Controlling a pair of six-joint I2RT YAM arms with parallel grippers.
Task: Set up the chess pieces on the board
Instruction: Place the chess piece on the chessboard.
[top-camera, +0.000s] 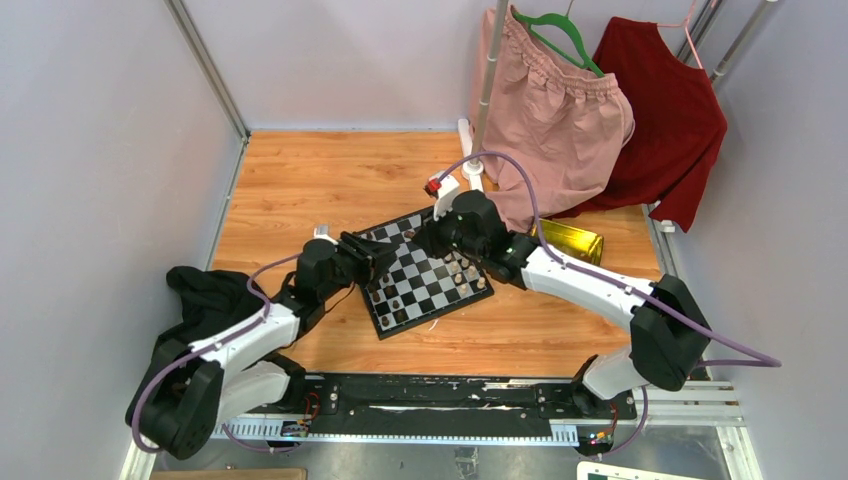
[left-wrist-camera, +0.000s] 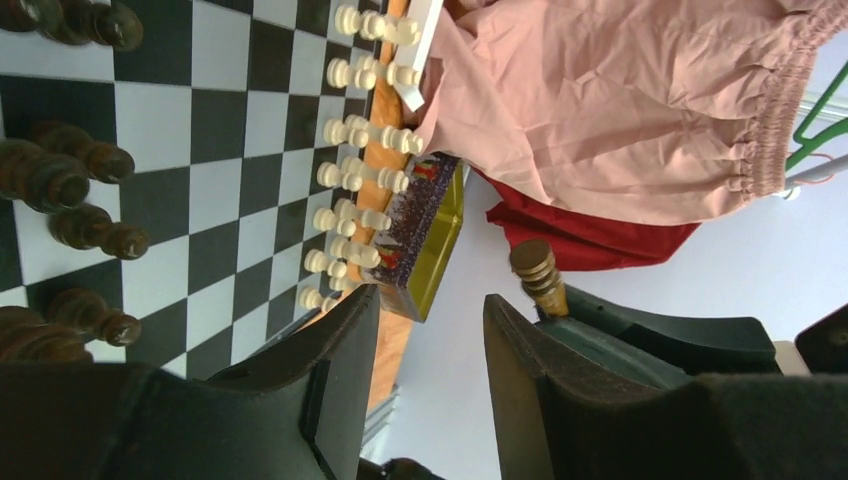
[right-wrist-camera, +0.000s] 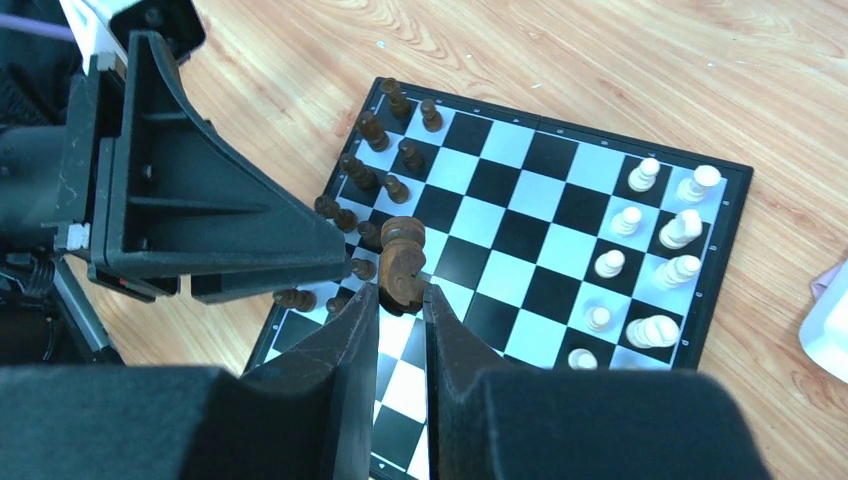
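Note:
The board (top-camera: 430, 292) lies tilted at mid table. Several dark chess pieces (right-wrist-camera: 365, 170) stand along its left edge in the right wrist view, and cream-white pieces (right-wrist-camera: 660, 240) along its right edge. My right gripper (right-wrist-camera: 402, 290) is shut on a dark brown knight (right-wrist-camera: 402, 262) and holds it above the board near the dark rows. It shows in the top view (top-camera: 434, 238) over the board's far part. My left gripper (left-wrist-camera: 430, 312) is open and empty, level with the board's left side (top-camera: 385, 253). In its view the held piece's base (left-wrist-camera: 537, 272) sticks out beside its finger.
A gold tray (top-camera: 572, 240) lies right of the board. A pink garment (top-camera: 555, 120) and a red garment (top-camera: 670, 110) hang on a rack pole (top-camera: 490, 80) at the back right. A black cloth (top-camera: 205, 295) lies by the left arm.

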